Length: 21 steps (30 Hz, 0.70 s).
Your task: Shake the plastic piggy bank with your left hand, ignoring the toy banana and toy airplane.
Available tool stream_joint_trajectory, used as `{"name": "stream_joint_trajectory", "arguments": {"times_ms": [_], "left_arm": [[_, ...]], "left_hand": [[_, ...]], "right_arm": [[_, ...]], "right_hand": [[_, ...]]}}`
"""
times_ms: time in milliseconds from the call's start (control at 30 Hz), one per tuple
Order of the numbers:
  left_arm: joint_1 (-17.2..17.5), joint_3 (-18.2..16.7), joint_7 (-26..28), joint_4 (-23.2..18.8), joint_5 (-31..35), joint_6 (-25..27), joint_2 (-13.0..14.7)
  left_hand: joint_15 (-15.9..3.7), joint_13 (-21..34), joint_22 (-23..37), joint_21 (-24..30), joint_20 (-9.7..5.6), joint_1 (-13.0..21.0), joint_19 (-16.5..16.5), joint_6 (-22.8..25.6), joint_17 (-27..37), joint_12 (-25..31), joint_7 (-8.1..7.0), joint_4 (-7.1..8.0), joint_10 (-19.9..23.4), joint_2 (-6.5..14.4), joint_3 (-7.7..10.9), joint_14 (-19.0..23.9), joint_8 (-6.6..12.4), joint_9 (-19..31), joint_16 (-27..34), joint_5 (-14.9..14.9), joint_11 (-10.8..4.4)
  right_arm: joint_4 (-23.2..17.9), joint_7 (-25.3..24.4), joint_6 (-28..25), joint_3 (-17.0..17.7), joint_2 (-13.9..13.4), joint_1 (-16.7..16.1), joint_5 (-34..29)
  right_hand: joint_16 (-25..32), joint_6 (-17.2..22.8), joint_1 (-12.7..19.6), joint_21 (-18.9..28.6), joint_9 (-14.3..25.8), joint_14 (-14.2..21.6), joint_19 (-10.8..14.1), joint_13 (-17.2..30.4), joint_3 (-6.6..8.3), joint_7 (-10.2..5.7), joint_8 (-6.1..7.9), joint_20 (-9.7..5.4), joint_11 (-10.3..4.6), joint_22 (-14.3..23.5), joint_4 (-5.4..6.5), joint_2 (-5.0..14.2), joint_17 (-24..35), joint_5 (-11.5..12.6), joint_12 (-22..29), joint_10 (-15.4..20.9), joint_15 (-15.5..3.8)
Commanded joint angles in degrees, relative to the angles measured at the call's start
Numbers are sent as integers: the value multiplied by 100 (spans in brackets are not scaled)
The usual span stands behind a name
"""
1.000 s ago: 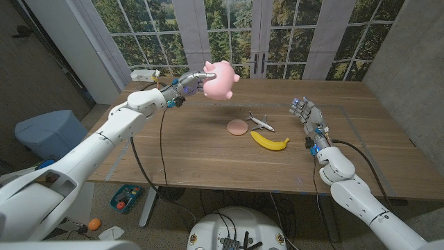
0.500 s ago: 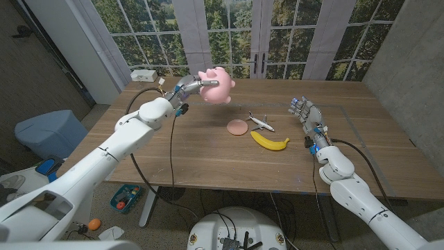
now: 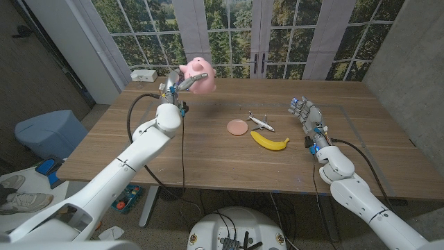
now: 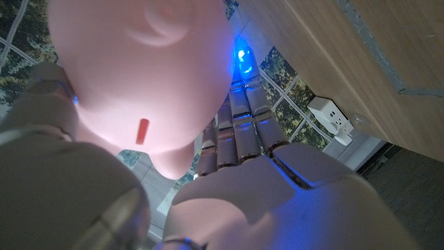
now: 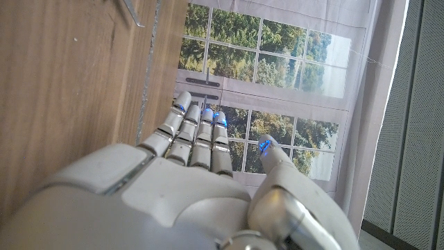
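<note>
Tall windows back the wooden desk, above whose far left corner the left hand grips the pink piggy bank aloft, moving it steadily left, while the right hand waits with fingers apart.

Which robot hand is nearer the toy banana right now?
Right. The right robot hand waits just beside the toy banana; the left robot hand holds the piggy bank aloft across the table.
</note>
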Motion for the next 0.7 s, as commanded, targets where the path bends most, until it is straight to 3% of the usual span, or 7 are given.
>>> {"name": "stream_joint_trajectory", "arguments": {"times_ms": [33, 433, 700], "left_arm": [[63, -12, 823, -75, 374, 406, -319], [36, -85, 502, -129, 179, 535, -309], [-54, -148, -141, -197, -230, 630, -89]], "left_hand": [[-2308, 1909, 6, 63, -516, 2557, -212, 2328, 1200, 70, -1044, 36, 2655, 2534, 117, 2046, 727, 87, -4, 923, -2404], [-2309, 1920, 3, 85, -516, 2542, -219, 2326, 1221, 35, -1044, 34, 2666, 2529, 130, 2045, 732, 80, -34, 951, -2400], [-2309, 1921, 1, 96, -518, 2533, -222, 2321, 1232, 20, -1048, 34, 2684, 2527, 137, 2049, 744, 94, -49, 965, -2399]], "right_arm": [[-5, 9, -3, 14, -15, -21, 15], [-15, -32, -14, 21, -13, -28, 0], [0, -53, -12, 17, -1, -15, -17]], "right_hand": [[-36, 49, -13, -11, 21, 15, 45, 28, 21, 9, -13, -5, -8, 20, -42, 16, -5, 30, -10, 59, 5], [-42, 56, -14, -25, 21, 7, 50, 30, 20, 2, -11, -1, -16, 20, -46, 17, -7, 30, -13, 59, 13], [-42, 55, -15, -39, 21, 15, 53, 31, 19, 2, -12, -1, -1, 21, -48, 18, -8, 31, -16, 62, 17]]}}
